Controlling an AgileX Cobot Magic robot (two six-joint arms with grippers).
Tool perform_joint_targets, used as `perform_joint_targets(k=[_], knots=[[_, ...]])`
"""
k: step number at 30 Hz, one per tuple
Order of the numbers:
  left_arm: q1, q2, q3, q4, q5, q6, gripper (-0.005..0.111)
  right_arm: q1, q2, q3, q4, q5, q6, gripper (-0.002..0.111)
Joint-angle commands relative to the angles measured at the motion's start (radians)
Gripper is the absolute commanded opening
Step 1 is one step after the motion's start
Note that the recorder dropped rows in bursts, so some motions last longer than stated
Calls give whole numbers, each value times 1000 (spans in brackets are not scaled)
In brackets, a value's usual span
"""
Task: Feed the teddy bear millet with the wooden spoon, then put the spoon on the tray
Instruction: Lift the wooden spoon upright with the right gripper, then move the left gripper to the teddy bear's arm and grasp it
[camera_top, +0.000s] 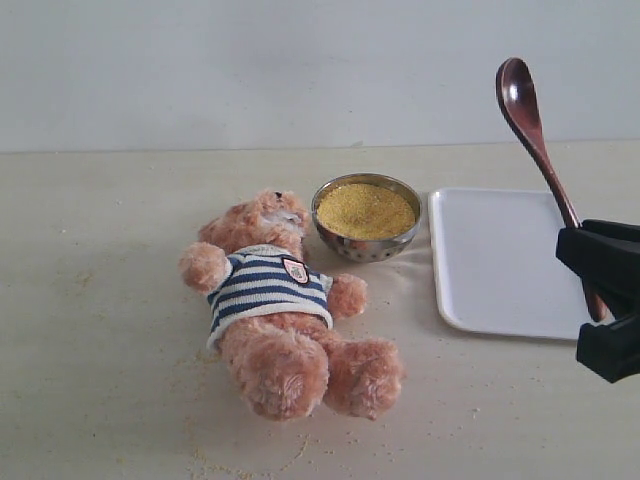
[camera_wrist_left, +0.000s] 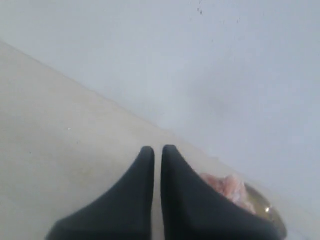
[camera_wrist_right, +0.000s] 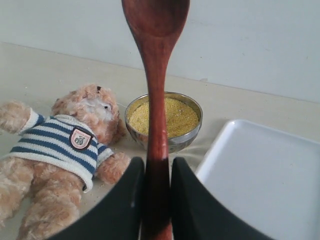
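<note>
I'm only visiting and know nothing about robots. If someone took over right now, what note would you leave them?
Left gripper: shut, holding nothing.
Right gripper: shut on the dark reddish-brown wooden spoon, held upright, its oval end up and showing no grain.
The fluffy light-brown teddy bear lies on its back beside the shiny metal bowl of yellow millet; the flat white rectangular tray sits beside the bowl.
Done: spoon picked up. Left, as far as shows: scoop, feed bear, lay spoon on tray.

A shiny metal bowl stands on the pale counter; behind it rises a plain, perhaps greyish-white wall.
</note>
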Motion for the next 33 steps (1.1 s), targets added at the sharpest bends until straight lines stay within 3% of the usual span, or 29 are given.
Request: perform_joint_targets(k=[1, 6, 8, 13, 20, 23, 26, 28, 33], knots=[[3, -2, 3, -68, -75, -68, 5, 2, -7, 1, -3, -10, -2, 0], [1, -2, 3, -205, -62, -108, 5, 2, -7, 1, -3, -6, 2, 0], [-1, -2, -20, -219, 10, -91, 5, 2, -7, 1, -3, -4, 2, 0], [-1, -2, -176, -272, 251, 104, 5, 2, -7, 1, -3, 5, 67, 0], [-1, 195, -287, -359, 290, 305, 6, 2, -7, 1, -3, 7, 96, 0], [-1, 347, -336, -467, 326, 526, 21, 2, -7, 1, -3, 7, 96, 0], [-1, 520, -397, -605, 384, 745, 49, 2, -7, 1, -3, 7, 96, 0], [-1, 641, -441, -675, 423, 838, 61, 2, -7, 1, -3, 7, 96, 0], [-1, 935, -582, -715, 545, 949, 65, 2, -7, 1, -3, 7, 96, 0]])
